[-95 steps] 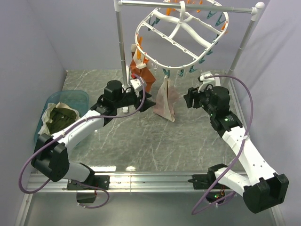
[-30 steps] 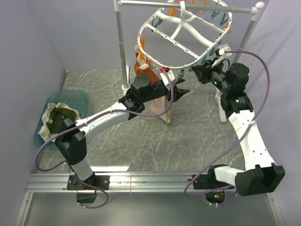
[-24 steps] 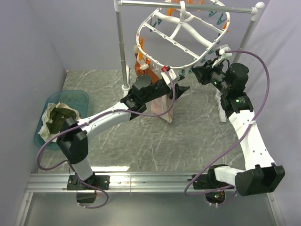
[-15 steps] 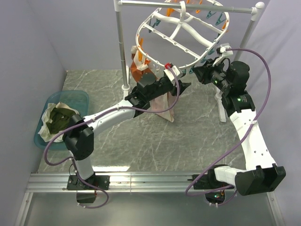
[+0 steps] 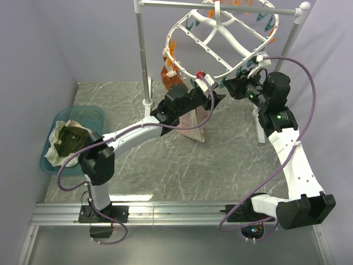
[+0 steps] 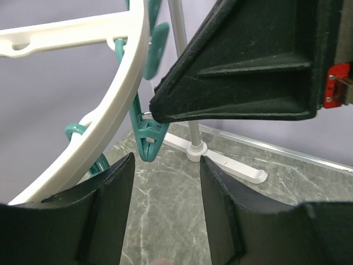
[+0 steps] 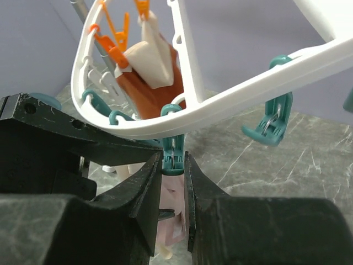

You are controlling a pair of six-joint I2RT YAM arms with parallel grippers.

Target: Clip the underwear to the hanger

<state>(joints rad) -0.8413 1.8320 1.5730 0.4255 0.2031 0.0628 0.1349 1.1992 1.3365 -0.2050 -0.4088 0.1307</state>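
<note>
The hanger (image 5: 217, 26), a white oval rack with teal and orange pegs, hangs tilted from the top rail. The pale pink underwear (image 5: 194, 122) dangles under its near rim. My right gripper (image 5: 227, 85) is at that rim. In the right wrist view it (image 7: 173, 160) is shut on a teal peg (image 7: 174, 156), with the underwear (image 7: 175, 223) showing below the peg. My left gripper (image 5: 217, 100) sits just left of the right one, above the cloth. Its fingers (image 6: 165, 160) stand open with only floor between them, and a teal peg (image 6: 146, 138) hangs just above the left finger.
A rust-orange garment (image 5: 171, 74) is clipped at the hanger's far left. The white pole stand (image 5: 142, 49) rises behind the left arm and its foot (image 6: 220, 160) lies on the floor. A teal basin (image 5: 83, 113) with olive-green cloth (image 5: 69, 138) sits at the left wall.
My left gripper has moved up and to the right, closer to the rim and the right gripper. The hanger has swung up and rightward. The right gripper has moved up too.
</note>
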